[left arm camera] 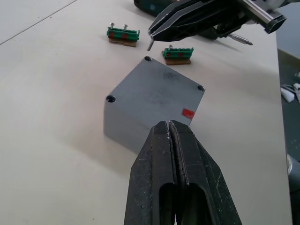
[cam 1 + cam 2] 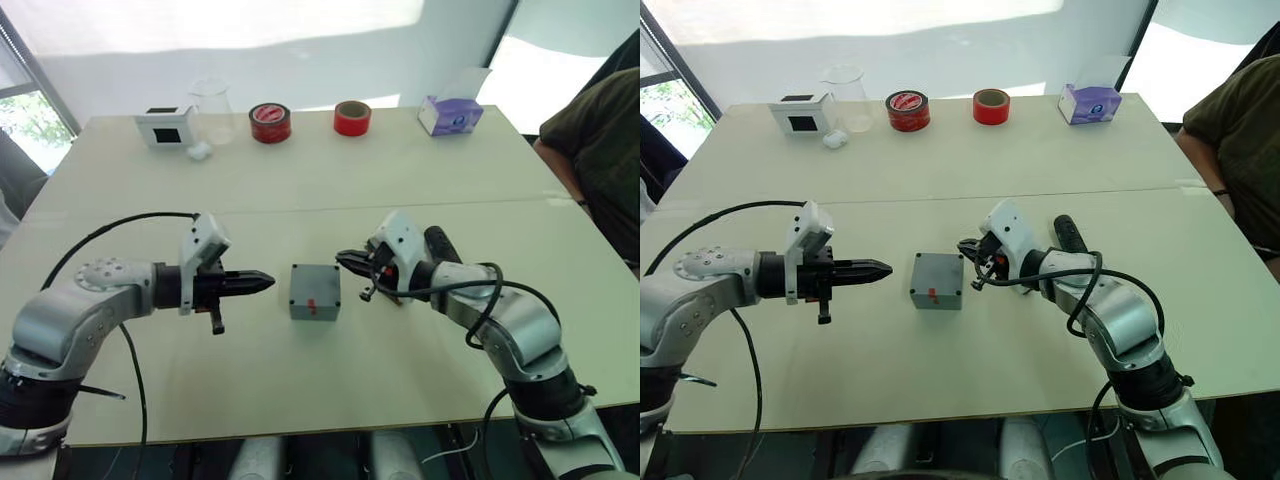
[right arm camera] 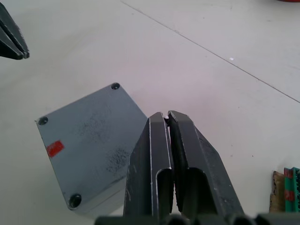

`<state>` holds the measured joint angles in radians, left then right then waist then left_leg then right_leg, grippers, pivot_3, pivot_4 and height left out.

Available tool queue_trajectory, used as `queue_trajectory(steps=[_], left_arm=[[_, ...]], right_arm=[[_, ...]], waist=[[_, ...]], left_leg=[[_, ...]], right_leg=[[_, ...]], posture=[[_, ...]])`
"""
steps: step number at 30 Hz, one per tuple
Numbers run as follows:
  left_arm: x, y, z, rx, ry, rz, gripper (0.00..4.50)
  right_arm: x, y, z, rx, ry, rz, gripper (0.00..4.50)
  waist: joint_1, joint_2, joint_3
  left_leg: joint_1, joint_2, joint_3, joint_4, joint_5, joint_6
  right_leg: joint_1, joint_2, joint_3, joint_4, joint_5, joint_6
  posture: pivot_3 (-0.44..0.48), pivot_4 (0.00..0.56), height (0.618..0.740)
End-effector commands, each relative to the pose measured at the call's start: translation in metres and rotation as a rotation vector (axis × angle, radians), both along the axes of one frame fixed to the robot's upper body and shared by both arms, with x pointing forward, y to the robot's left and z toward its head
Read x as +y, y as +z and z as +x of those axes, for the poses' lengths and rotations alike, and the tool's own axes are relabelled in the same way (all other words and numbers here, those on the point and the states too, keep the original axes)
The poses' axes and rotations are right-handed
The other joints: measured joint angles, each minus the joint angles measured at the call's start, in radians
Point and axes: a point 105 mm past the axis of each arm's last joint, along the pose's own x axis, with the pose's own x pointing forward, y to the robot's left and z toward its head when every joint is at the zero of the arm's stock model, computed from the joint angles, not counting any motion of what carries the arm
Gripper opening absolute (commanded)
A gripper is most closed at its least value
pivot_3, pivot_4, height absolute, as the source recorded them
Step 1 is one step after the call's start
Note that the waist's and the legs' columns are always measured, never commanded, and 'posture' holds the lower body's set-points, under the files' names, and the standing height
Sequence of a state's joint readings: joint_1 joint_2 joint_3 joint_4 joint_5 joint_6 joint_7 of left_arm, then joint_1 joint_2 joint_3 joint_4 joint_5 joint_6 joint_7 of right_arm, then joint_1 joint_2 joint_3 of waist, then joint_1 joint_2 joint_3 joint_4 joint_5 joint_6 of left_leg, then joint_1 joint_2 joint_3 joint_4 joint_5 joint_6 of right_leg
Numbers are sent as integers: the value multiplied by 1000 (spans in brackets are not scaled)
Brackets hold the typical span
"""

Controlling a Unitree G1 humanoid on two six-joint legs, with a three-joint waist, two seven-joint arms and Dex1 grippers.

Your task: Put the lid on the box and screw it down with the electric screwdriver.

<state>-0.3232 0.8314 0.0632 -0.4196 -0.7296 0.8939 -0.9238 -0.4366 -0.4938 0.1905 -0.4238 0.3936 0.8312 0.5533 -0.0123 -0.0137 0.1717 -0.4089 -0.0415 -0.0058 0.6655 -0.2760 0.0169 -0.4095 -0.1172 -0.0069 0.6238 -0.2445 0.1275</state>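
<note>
The grey box (image 2: 315, 309) stands at the table's middle with a small red mark near its front edge. On it sits the lid (image 1: 154, 89), flat, with screw holes at its corners. My left gripper (image 2: 268, 282) is shut and empty, its tip just left of the box. Just right of the box, my right gripper (image 2: 342, 258) is shut on a thin metal screw (image 1: 150, 44) held above the lid's far corner. Behind my right wrist, the black electric screwdriver (image 2: 440, 245) lies on the table.
Two green screw holders (image 1: 123, 35) (image 1: 178, 53) lie beside the box. Along the far edge stand a white box with a black face (image 2: 165, 125), a clear beaker (image 2: 212, 110), two red tape rolls (image 2: 270, 122) and a purple tissue box (image 2: 450, 113). A person (image 2: 600, 150) sits at the right.
</note>
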Motion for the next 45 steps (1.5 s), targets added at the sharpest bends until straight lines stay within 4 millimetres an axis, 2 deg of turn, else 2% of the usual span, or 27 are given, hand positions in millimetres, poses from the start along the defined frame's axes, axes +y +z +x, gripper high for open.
queue_trajectory(steps=[1, 15, 45], left_arm=[[-3, 10, -4, -41, -4, -10, 0], [-3, 8, -3, -41, -2, -4, 0], [-4, 4, -1, -42, -12, -4, 0]], right_arm=[[5, 10, 1, -55, 29, 5, 68], [3, 0, 0, -33, 32, -13, 68], [-1, 1, -5, -27, 26, -22, 68]], waist=[[0, 0, 0], [1, 0, 0], [1, 0, 0]], left_leg=[[0, 0, 0, 0, 0, 0], [0, 0, 0, 0, 0, 0], [0, 0, 0, 0, 0, 0]], right_leg=[[0, 0, 0, 0, 0, 0], [0, 0, 0, 1, 0, 0], [0, 0, 0, 1, 0, 0]], posture=[[0, 150, 740], [0, 150, 740], [0, 150, 740]])
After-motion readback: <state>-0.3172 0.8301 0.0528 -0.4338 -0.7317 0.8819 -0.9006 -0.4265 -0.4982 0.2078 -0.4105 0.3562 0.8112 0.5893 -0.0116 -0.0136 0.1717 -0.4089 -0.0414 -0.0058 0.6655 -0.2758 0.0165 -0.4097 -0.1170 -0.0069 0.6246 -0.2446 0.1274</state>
